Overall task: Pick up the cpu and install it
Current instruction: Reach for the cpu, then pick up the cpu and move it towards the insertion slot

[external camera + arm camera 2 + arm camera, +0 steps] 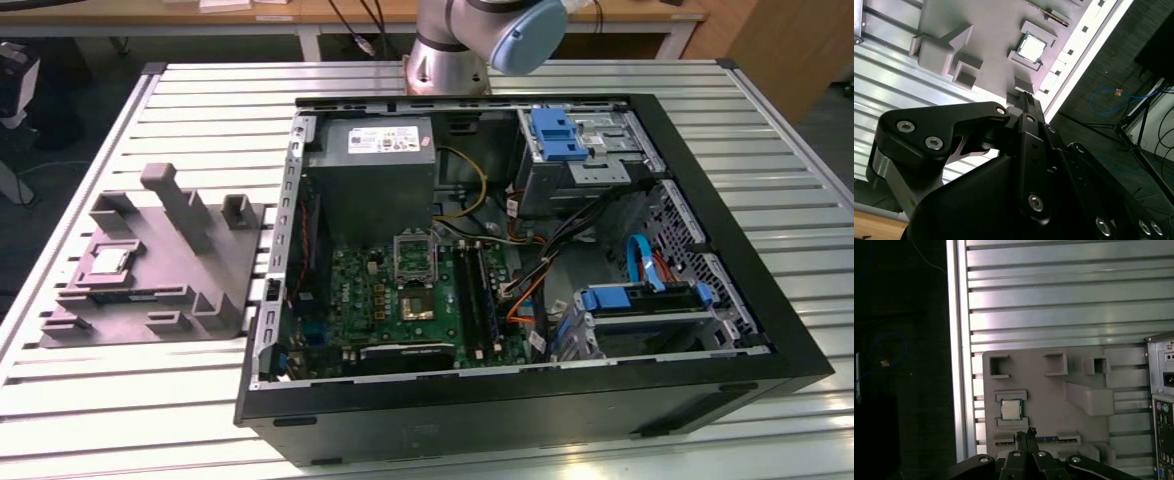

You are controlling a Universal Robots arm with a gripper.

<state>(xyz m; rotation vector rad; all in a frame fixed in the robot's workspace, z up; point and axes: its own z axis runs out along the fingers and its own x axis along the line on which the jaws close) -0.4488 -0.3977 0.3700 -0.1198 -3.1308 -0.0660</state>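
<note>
The cpu (107,263) is a small pale silvery square lying flat in a recess of the grey moulded tray (200,275), at the exterior view's left on the slatted table. Both wrist views show it too: cpu (1010,409) in the tray (1054,400), and cpu (1032,48) in the tray (989,20). My gripper (1024,432) hangs high above the tray's edge, a little to the side of the cpu, with its black fingers pressed together and nothing between them. In the second wrist view the gripper (1026,97) shows the same closed tip.
An open computer case (534,400) lies on the table (160,420) beside the tray. Inside are a green motherboard (387,300) with a silver-framed socket (414,255), a grey power supply (380,150), drive cages (641,300) and cables. The arm's base (447,50) stands behind the case.
</note>
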